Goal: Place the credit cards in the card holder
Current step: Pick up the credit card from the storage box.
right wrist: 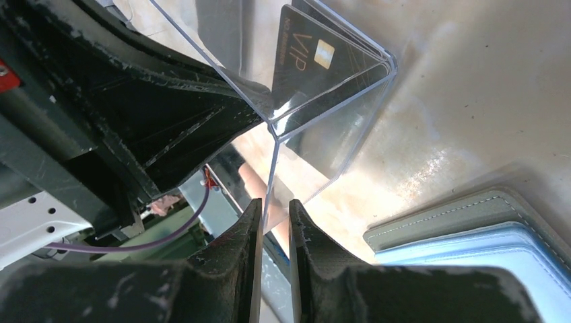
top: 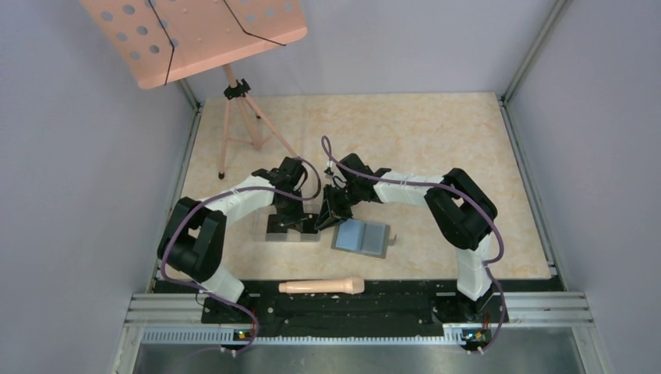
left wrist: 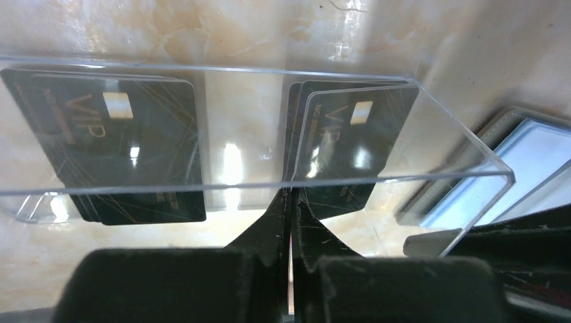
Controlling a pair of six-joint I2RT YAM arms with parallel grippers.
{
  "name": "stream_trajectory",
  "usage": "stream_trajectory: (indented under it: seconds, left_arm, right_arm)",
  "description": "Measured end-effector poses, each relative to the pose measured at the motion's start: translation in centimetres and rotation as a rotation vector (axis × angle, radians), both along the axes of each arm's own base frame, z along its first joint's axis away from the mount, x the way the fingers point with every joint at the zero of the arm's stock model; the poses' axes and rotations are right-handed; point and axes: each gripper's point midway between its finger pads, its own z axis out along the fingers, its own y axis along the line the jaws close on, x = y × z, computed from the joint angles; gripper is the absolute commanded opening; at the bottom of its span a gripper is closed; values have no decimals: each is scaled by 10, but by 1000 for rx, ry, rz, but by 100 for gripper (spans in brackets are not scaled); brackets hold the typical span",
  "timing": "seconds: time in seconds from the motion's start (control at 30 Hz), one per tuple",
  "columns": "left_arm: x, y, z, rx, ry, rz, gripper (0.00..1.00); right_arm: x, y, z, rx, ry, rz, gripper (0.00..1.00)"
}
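Black credit cards marked VIP lie in two stacks, one on the left (left wrist: 128,141) and one on the right (left wrist: 350,134), inside a clear plastic box (left wrist: 464,168). One card also shows in the right wrist view (right wrist: 310,57). The gray card holder (top: 361,236) lies open and flat just right of the box, blue-gray inside up (left wrist: 532,161) (right wrist: 471,235). My left gripper (left wrist: 291,198) is shut, its tips at the box's near wall beside the right stack; I see nothing held between them. My right gripper (right wrist: 275,208) is closed around a clear wall of the box at its right end.
A wooden roller (top: 321,287) lies at the near table edge. A pink music stand (top: 195,35) on a tripod (top: 234,117) stands at the back left. Both grippers (top: 300,224) (top: 327,216) crowd the box (top: 281,232), close together.
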Motion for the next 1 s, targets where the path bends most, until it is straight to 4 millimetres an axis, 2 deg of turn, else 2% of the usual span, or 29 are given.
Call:
stream_trajectory:
  seconds: [0.23, 0.57, 0.83, 1.0]
  left_arm:
    - [-1, -2, 8, 51, -19, -45, 0]
    - [-2, -5, 14, 94, -28, -93, 18]
    - [-2, -5, 1, 150, 23, -142, 19]
    - [-2, -5, -4, 180, 43, -168, 16]
  right_arm:
    - [0, 0, 0, 0, 0, 0, 15]
    - [0, 0, 0, 1, 0, 1, 15]
    - [0, 0, 0, 1, 0, 1, 15]
    - [0, 0, 0, 1, 1, 1, 15]
